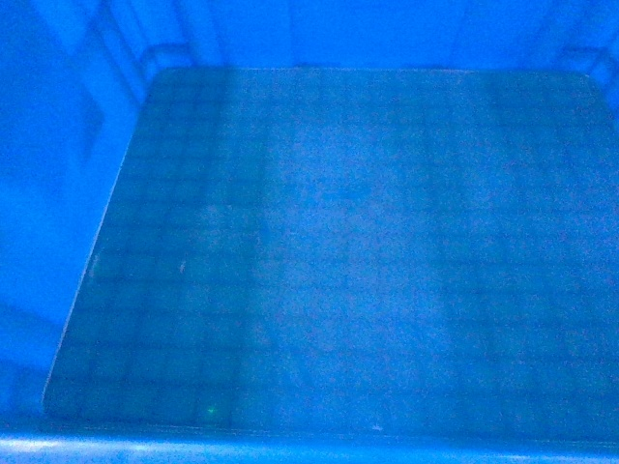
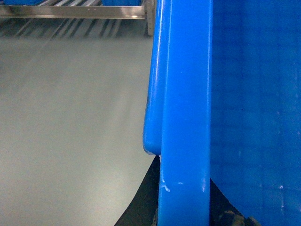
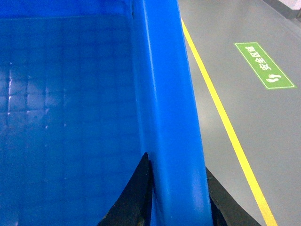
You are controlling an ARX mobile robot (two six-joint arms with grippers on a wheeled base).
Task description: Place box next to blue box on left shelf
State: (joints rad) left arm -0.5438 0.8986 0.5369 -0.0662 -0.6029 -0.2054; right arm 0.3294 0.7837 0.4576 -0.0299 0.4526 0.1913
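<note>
The box (image 1: 338, 242) fills the head view: a blue crate seen from above, its flat floor marked with a faint grid. My left gripper (image 2: 184, 172) is shut on the box's thick left rim (image 2: 186, 108), one black finger on each side of it. My right gripper (image 3: 176, 162) is shut the same way on the right rim (image 3: 167, 103). The left shelf (image 2: 70, 11) shows as a metal rail with roller tracks at the top of the left wrist view, some way ahead. Slivers of blue (image 2: 120, 2) sit on it, too cropped to tell what they are.
Bare grey floor (image 2: 66, 122) lies between the box and the shelf. On the right, a yellow line (image 3: 225, 122) runs along the floor beside the box, with a green footprint marker (image 3: 264, 65) beyond it.
</note>
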